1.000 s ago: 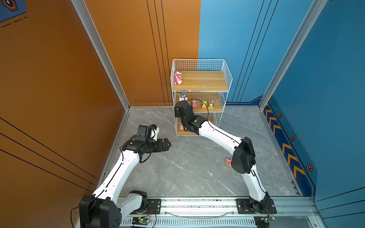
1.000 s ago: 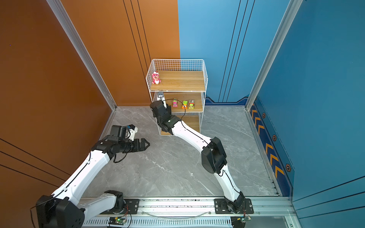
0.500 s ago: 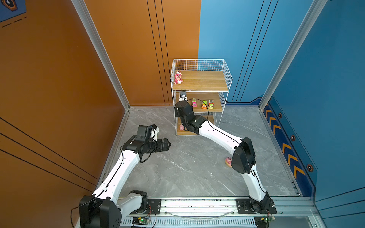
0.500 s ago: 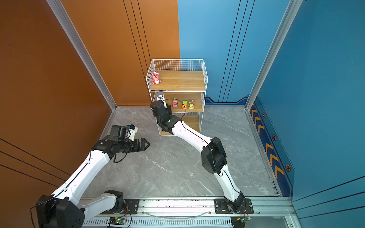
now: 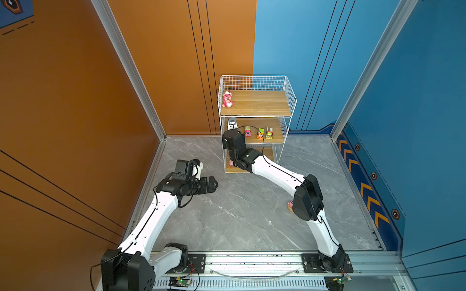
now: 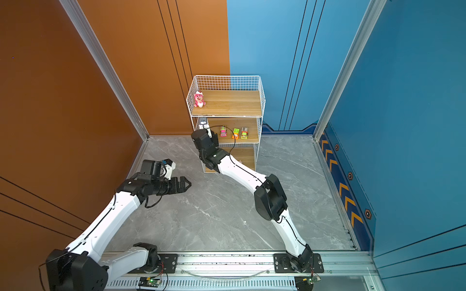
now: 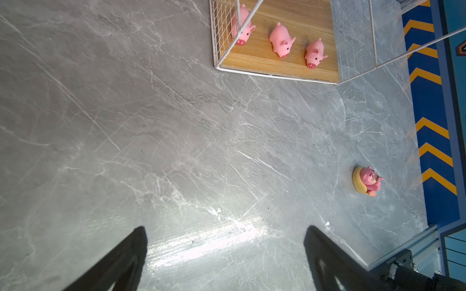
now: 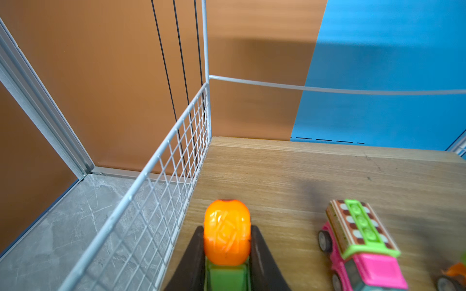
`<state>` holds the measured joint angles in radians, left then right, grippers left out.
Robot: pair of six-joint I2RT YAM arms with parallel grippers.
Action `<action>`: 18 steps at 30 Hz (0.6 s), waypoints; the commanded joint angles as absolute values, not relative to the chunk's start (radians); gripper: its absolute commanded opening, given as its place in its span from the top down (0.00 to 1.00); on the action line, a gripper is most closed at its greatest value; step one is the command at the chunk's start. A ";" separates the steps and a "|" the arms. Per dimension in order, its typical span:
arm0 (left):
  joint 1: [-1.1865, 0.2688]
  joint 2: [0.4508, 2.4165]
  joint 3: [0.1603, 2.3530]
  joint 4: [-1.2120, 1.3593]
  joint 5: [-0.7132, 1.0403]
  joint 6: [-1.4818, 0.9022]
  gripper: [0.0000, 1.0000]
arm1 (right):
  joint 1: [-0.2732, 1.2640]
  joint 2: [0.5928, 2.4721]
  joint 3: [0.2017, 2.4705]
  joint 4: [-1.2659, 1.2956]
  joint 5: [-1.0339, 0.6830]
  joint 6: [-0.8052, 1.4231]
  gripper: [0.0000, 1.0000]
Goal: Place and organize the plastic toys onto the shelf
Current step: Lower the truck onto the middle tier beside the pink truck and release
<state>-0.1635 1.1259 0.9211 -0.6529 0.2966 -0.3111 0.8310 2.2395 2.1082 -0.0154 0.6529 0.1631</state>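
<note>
the right fingers are clamped on the sides of a truck with a green body and an orange drum, inside the middle tier of the shelf. the truck sits low over the middle board, between the mesh side and a pink car. whether its wheels touch the wood is hidden. two more cars stand in the row past the pink one, so the step in hand looks like setting this truck down as the fourth in line.

to do it well, lower until the wheels bear on the board and keep the truck parallel to the pink car. part the fingers only a little, since the mesh is near on one side and the car on the other. then draw straight back out through the open front without lifting into the board above.

the left fingers are wide apart over bare tabletop, holding nothing. three pigs line the bottom board and a bear stands on the top one. a second bear, on a tan ring, sits on the tabletop and is likely the last toy to go.
</note>
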 commanded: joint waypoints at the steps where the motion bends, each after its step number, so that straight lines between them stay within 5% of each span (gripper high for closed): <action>1: -0.155 1.136 0.905 -0.650 0.307 -0.315 0.02 | 0.819 2.249 2.117 0.093 0.701 0.123 0.76; 18: -0.155 1.138 0.904 -0.652 0.301 -0.314 0.02 | 0.809 2.282 2.099 0.169 0.738 0.086 0.74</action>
